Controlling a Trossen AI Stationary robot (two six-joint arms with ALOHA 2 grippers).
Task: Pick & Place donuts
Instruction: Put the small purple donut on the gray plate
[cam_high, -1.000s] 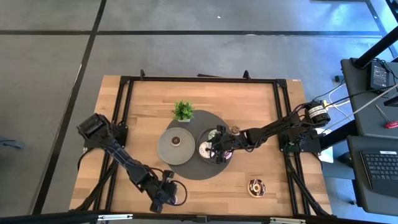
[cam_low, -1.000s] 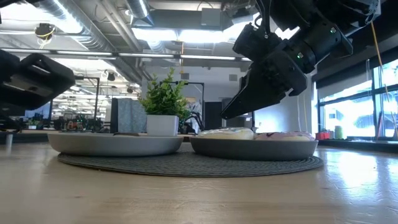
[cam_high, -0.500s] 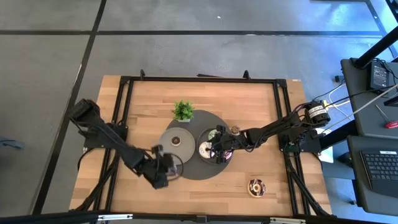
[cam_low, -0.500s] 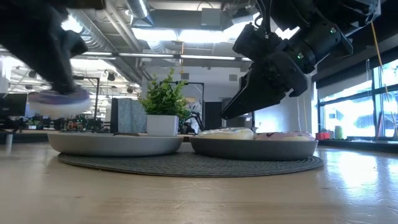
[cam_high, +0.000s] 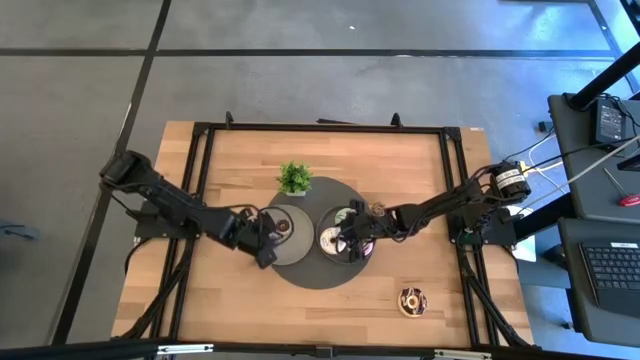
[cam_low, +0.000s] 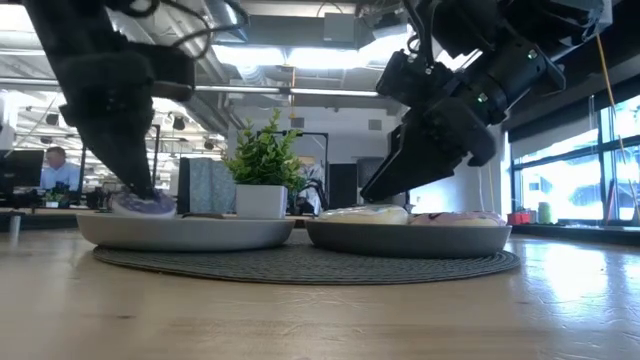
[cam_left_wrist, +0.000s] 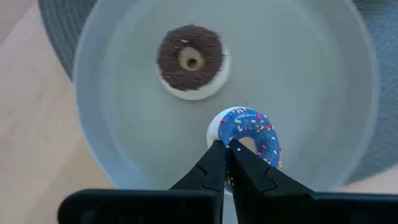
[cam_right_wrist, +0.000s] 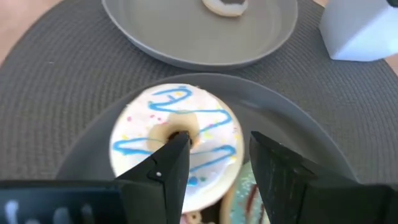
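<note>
The left gripper is closed on a blue donut with sprinkles, held low over the left grey plate, near its rim. A small chocolate donut lies in the same plate. The right gripper is seen with jaws open above the right plate — just over a white donut with blue lines. Another donut rests alone on the table, well apart.

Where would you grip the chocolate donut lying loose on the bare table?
The chocolate donut lies flat on the wooden table, clear of the mat. Come straight down and pinch one side of the ring, one finger through the hole, one outside the rim.
</note>
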